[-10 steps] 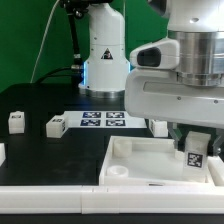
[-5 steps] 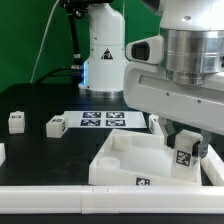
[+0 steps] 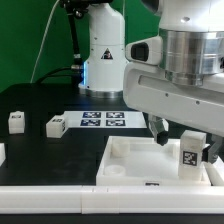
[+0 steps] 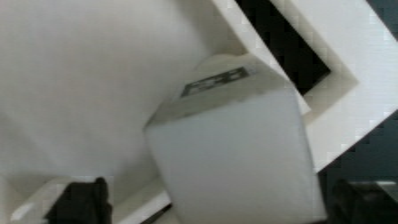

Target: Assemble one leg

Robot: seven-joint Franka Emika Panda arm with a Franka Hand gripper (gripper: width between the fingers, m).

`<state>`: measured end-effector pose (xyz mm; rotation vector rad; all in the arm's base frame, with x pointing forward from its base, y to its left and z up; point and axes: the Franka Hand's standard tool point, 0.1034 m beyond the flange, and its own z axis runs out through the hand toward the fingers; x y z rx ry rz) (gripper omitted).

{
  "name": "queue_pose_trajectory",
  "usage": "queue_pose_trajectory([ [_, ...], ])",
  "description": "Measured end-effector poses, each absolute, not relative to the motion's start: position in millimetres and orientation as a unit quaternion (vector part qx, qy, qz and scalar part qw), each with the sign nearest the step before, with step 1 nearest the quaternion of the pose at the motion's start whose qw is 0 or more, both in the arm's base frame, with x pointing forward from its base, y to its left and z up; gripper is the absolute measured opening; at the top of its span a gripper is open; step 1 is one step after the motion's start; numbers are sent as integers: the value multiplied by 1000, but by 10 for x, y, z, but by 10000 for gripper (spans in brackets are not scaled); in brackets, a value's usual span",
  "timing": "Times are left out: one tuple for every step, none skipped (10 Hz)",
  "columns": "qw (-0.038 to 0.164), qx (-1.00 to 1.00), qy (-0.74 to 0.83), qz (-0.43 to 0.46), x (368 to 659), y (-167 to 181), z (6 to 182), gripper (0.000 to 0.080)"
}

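Observation:
A white leg [image 3: 188, 155] with a marker tag stands upright in the corner of the big white tray-like piece [image 3: 125, 150] at the exterior view's right. My gripper [image 3: 184, 142] hangs straight over it, with one dark finger on each side. In the wrist view the leg [image 4: 222, 140] fills the space between the fingers. There is a visible gap to one finger [image 4: 80, 200], so the gripper [image 4: 222, 205] looks open around the leg. The tray's floor [image 4: 71, 90] lies behind it.
Two loose legs [image 3: 16, 121] [image 3: 56, 126] lie on the black table at the exterior view's left, and a third white part [image 3: 2, 152] is cut off by the left edge. The marker board [image 3: 103, 120] lies at the back in front of the robot base [image 3: 103, 55]. A white rail runs along the front.
The tray's near-left corner swung left half a second ago and is now back to the right. The leg and gripper shifted slightly with it and stay at the same corner.

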<state>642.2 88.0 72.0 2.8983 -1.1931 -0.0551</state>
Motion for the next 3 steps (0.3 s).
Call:
queue_pose_trajectory([
  [3, 925, -381, -18, 6422, 880, 720, 645],
  [3, 925, -381, -18, 6422, 880, 720, 648],
  [3, 925, -381, -18, 6422, 880, 719, 648],
])
